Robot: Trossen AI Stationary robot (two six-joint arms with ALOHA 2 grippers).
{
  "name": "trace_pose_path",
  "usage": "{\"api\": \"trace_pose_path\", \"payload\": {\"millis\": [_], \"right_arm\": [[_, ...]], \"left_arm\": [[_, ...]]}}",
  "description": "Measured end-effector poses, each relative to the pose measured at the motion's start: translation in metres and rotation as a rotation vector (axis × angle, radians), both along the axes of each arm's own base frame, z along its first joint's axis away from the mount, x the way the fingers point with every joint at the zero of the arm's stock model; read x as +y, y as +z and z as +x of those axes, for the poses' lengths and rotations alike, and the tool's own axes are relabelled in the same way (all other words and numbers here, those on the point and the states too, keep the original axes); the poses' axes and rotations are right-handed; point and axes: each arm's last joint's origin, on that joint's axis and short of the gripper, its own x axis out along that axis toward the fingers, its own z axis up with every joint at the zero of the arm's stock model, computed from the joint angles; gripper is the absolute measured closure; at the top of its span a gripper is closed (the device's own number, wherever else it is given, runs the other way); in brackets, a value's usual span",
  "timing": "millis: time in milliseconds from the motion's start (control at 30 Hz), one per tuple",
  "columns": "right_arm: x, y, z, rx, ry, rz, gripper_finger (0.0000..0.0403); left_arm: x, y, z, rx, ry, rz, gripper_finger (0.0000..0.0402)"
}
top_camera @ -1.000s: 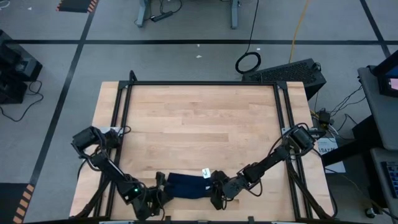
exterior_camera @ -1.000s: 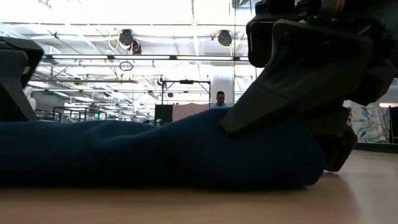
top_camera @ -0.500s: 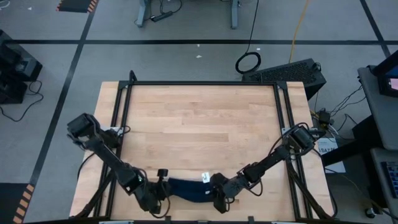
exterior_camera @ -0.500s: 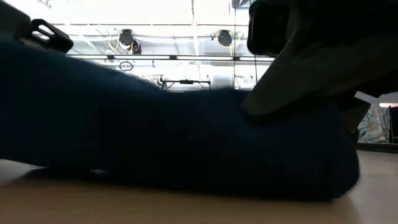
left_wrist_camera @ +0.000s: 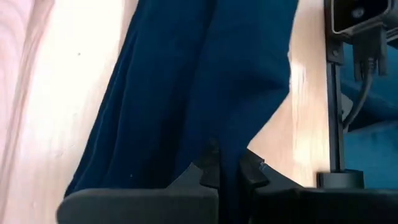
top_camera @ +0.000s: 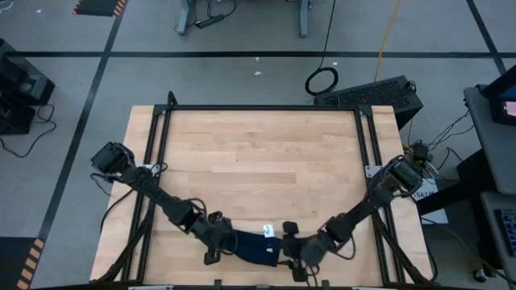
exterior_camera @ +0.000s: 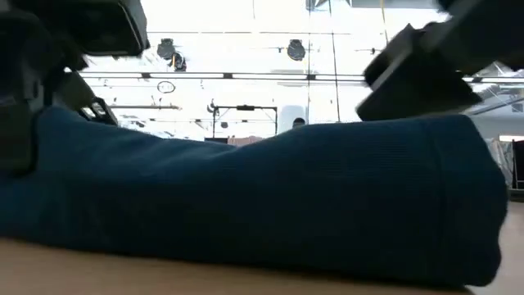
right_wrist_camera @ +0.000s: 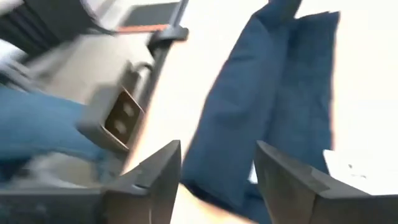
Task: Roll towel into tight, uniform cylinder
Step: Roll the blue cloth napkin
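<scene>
Right now we have the towel (top_camera: 251, 246) lying near the table's (top_camera: 258, 153) front edge, roughly midway across, bunched into a loose, thick bundle rather than a tight cylinder. Its long axis runs left to right, along the front edge, and in the low view (exterior_camera: 246, 205) it reads as a fat, uneven roll, thicker at one end than the other. A small white tag (top_camera: 268, 232) sits on its far side, toward our right end.

Our left gripper (top_camera: 214, 243) is at the towel's left end. In its wrist view the fingers (left_wrist_camera: 211, 171) are closed to a narrow gap with a fold of blue cloth (left_wrist_camera: 205, 93) pinched between them, so we judge it is holding the towel.

Our right gripper (top_camera: 295, 256) is at the towel's right end, just beside the cloth. Its fingers (right_wrist_camera: 158, 171) stand wide apart in its own view, with the towel (right_wrist_camera: 267, 112) ahead of them and nothing between them.

So the bundle lies between our two grippers, one at each end of its long axis. We judge the roll is only partly formed, and tightening it will call for turning both ends evenly about that axis; the open right side is the end likely to lag.
</scene>
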Motion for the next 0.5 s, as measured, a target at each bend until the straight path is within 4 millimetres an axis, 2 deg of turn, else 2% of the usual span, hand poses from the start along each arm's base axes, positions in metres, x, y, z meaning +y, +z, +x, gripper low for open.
{"api": "trace_pose_path", "payload": {"millis": [100,167,367,500], "right_arm": [[0.011,-0.005,-0.013,-0.030,-0.041,-0.154,0.0198],[0.017,-0.010,-0.018,-0.047,-0.068,-0.193,0.0186],[0.033,-0.027,-0.030,-0.045,-0.094,-0.200,0.0140],[0.029,-0.034,-0.027,-0.040,-0.175,-0.198,0.0128]], "left_arm": [[0.008,0.001,0.006,0.023,0.025,-0.057,0.0394],[0.013,0.002,0.011,0.024,0.038,-0.101,0.0394],[0.024,0.004,0.020,0.040,0.049,-0.170,0.0394],[0.031,0.004,0.024,0.044,0.061,-0.186,0.0393]]}}
